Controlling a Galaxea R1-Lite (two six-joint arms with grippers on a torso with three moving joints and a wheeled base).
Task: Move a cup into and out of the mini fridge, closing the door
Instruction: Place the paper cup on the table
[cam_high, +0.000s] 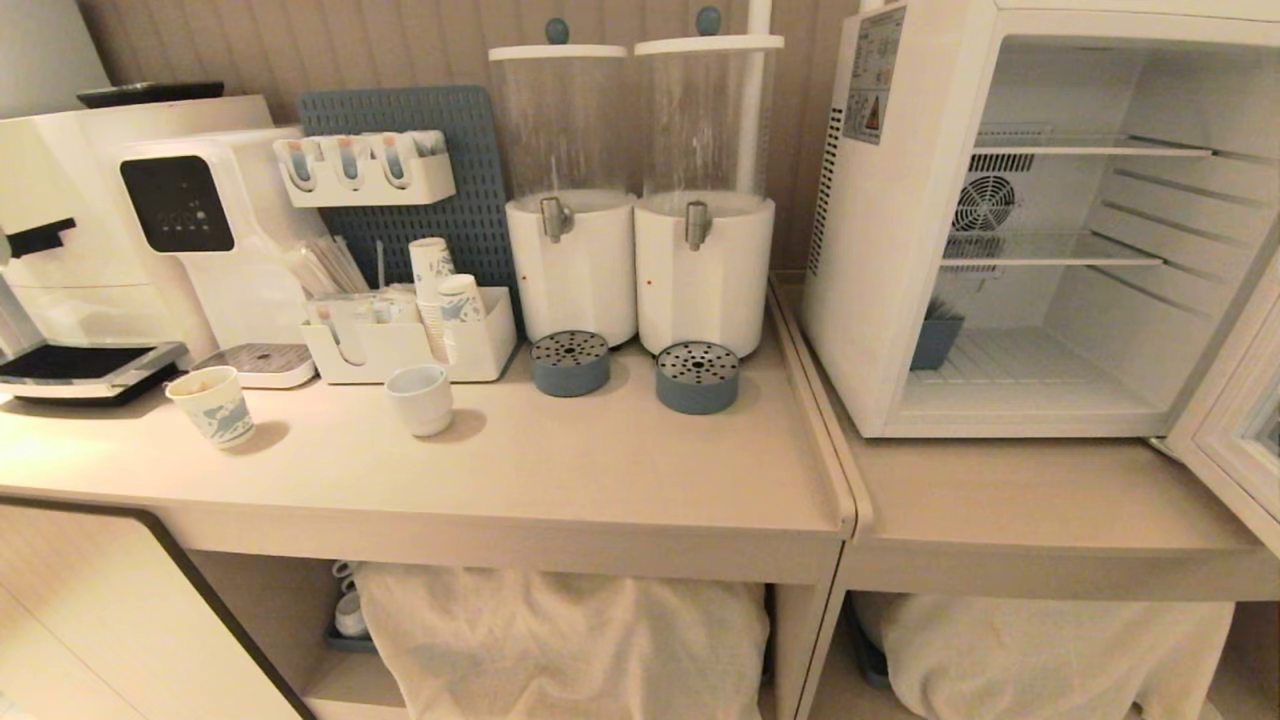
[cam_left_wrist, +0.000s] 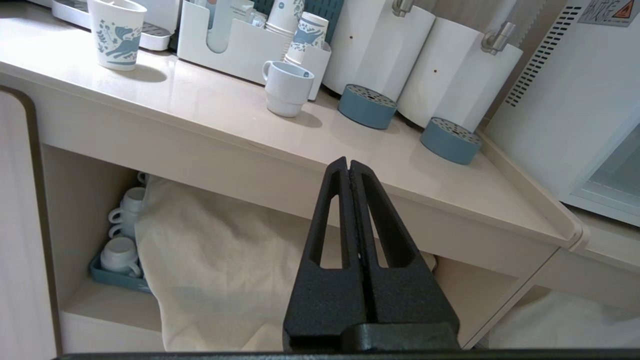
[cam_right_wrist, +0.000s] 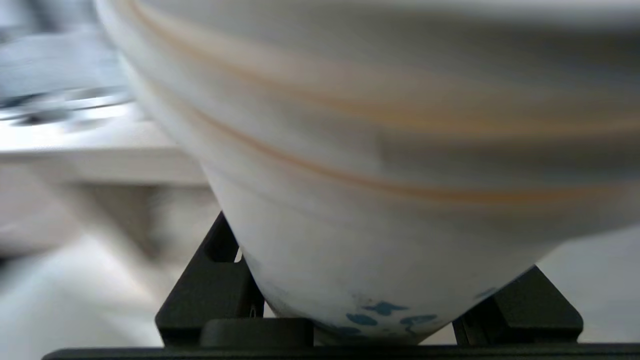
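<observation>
The cup (cam_right_wrist: 370, 200), white paper with blue print near its base and layered rims, fills the right wrist view. My right gripper (cam_right_wrist: 370, 285) is shut on it, with one black finger on each side of its lower part. Neither arm shows in the head view. The mini fridge (cam_high: 900, 250) stands on the right counter with its inside showing. Its door (cam_high: 1230, 430) is swung wide open at the right edge. My left gripper (cam_left_wrist: 348, 162) is shut on nothing, parked low in front of the counter's front edge.
On the left counter (cam_high: 620, 470) stand a short blue-printed paper cup (cam_high: 213, 405), a white mug (cam_high: 420, 398), two drink dispensers (cam_high: 570, 260) with blue drip trays (cam_high: 697, 377) and a cup organiser (cam_high: 410, 345). A small dark pot (cam_high: 937, 340) sits on the fridge floor. Cloth-covered bundles (cam_high: 560, 640) lie under the counter.
</observation>
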